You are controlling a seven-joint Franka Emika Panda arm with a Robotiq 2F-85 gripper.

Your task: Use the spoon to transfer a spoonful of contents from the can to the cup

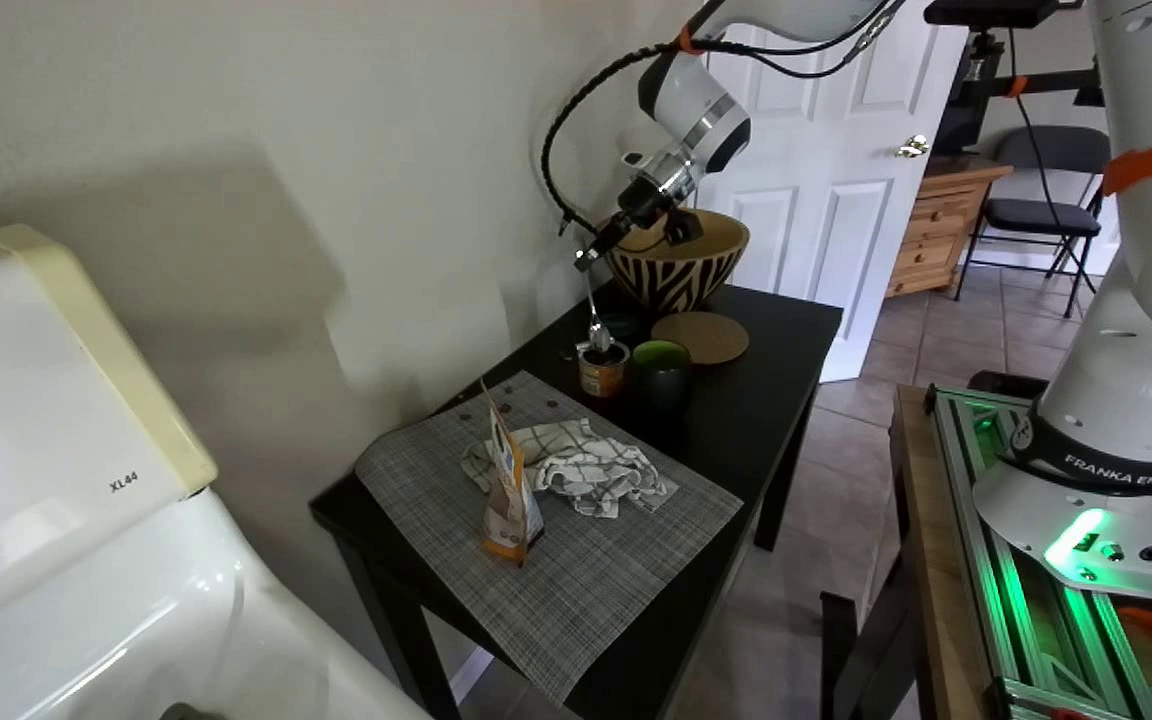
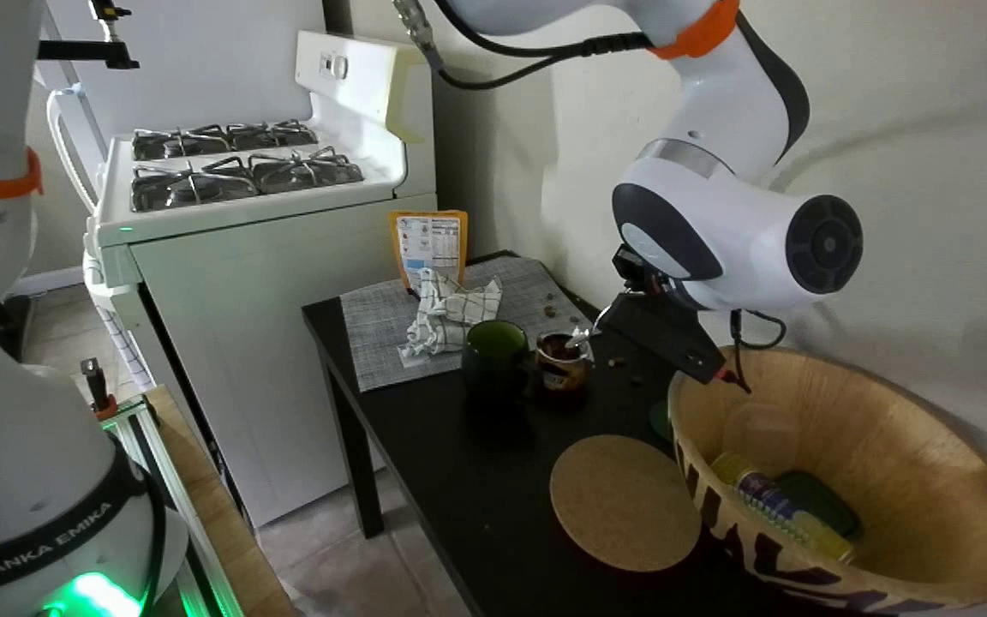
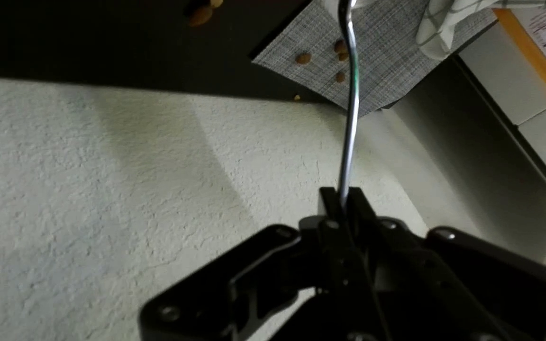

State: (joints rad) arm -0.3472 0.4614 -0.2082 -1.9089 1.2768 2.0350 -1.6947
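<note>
My gripper point(image 3: 343, 199) is shut on the handle of a metal spoon point(image 3: 351, 90), which points away from the fingertips. In an exterior view the gripper point(image 1: 586, 260) is above the table and the spoon point(image 1: 597, 330) hangs down, its bowl at the mouth of the can point(image 1: 602, 378). The can has an orange-brown label and dark contents; it also shows in an exterior view point(image 2: 560, 374). I cannot tell whether the spoon's tip is inside it. The cup point(image 1: 662, 385), dark outside and green inside, stands upright beside the can, also in an exterior view point(image 2: 493, 364). Can and cup are outside the wrist view.
A wide tan striped bowl point(image 1: 676, 280), a round cork mat point(image 2: 626, 501) and a green dish point(image 2: 658, 418) are near the gripper. A grey placemat point(image 1: 576, 590) holds a checked cloth point(image 1: 586, 470), an upright pouch point(image 1: 511, 500) and several nuts. A wall runs along the table.
</note>
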